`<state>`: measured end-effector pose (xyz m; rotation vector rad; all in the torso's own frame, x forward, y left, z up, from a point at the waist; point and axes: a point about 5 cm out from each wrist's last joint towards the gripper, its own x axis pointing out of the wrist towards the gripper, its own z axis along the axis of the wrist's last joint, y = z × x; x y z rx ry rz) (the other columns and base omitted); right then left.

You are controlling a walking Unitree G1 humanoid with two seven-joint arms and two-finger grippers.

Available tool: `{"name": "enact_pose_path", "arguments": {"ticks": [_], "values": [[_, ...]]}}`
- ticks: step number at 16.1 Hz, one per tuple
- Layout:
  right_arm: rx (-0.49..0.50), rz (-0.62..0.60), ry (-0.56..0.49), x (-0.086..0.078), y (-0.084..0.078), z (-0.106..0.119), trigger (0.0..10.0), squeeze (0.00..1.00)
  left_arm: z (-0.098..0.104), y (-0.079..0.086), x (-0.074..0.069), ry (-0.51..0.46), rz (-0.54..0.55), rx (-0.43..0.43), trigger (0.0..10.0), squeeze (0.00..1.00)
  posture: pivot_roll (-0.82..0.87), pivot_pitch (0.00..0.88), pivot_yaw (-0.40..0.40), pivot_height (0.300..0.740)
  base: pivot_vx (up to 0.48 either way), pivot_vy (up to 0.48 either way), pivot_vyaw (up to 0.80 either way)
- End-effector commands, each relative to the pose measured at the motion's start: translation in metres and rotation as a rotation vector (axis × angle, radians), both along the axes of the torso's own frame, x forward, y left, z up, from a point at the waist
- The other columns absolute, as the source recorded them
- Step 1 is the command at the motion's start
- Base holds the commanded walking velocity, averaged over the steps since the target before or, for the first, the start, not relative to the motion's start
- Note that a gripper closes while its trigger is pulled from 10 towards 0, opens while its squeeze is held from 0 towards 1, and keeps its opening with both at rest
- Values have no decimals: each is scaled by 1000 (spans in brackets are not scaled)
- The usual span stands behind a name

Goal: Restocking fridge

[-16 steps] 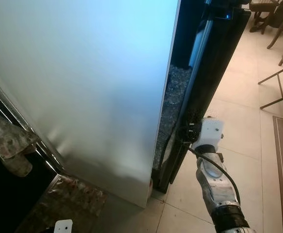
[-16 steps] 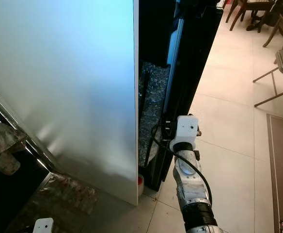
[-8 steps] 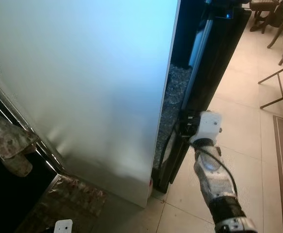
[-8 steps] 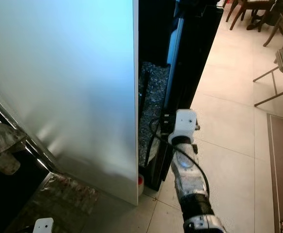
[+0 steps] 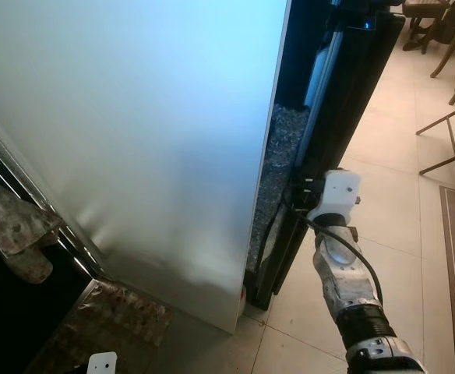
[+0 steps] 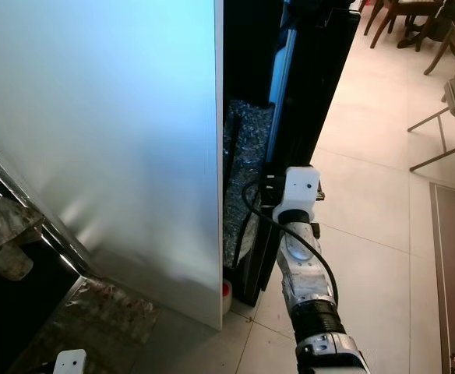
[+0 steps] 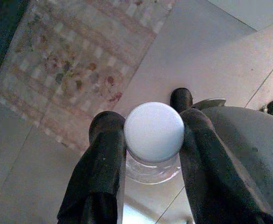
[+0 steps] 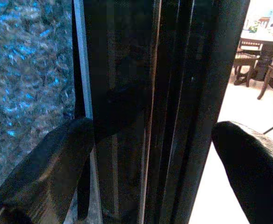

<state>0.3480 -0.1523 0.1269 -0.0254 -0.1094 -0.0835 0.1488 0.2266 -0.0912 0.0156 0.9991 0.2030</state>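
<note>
The left pincer (image 7: 150, 163) pinches a clear, white-capped bottle (image 7: 154, 133) by its neck – likely slippery – while the right pincer (image 8: 150, 154) straddles the stiff black fridge door (image 6: 309, 109), fingers spread.

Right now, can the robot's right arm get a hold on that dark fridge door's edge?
Probably yes. The right pincer is open with a finger on each side of the black door edge, and nothing else sits between them.
</note>
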Motion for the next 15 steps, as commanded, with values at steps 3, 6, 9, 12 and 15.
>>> {"name": "enact_pose_path", "arguments": {"ticks": [3, 6, 9, 12, 15], "values": [[14, -40, -23, 0, -6, 3, 10000, 0, -2, 0, -5, 14, 6, 0, 10000, 0, 111, 68, 11, 740, 0, 0, 0], [8, -124, -37, -3, -21, 3, 10000, 0, -2, 0, -5, 15, 3, -1, 10000, 0, 106, 73, 11, 740, 0, 0, 0], [-5, -227, -52, -9, -39, 4, 10000, 0, -2, -1, -6, 17, 0, -3, 10000, 0, 104, 80, 9, 740, 0, 0, 0], [-12, -309, -44, -15, -59, 1, 10000, 0, -3, -1, -6, 17, 1, -4, 10000, 0, 105, 82, 8, 740, 0, 0, 0], [-23, -441, -21, -27, -93, -4, 10000, 0, -3, -1, -7, 19, 1, -5, 10000, 0, 100, 83, 6, 740, 0, 0, 0]]}}
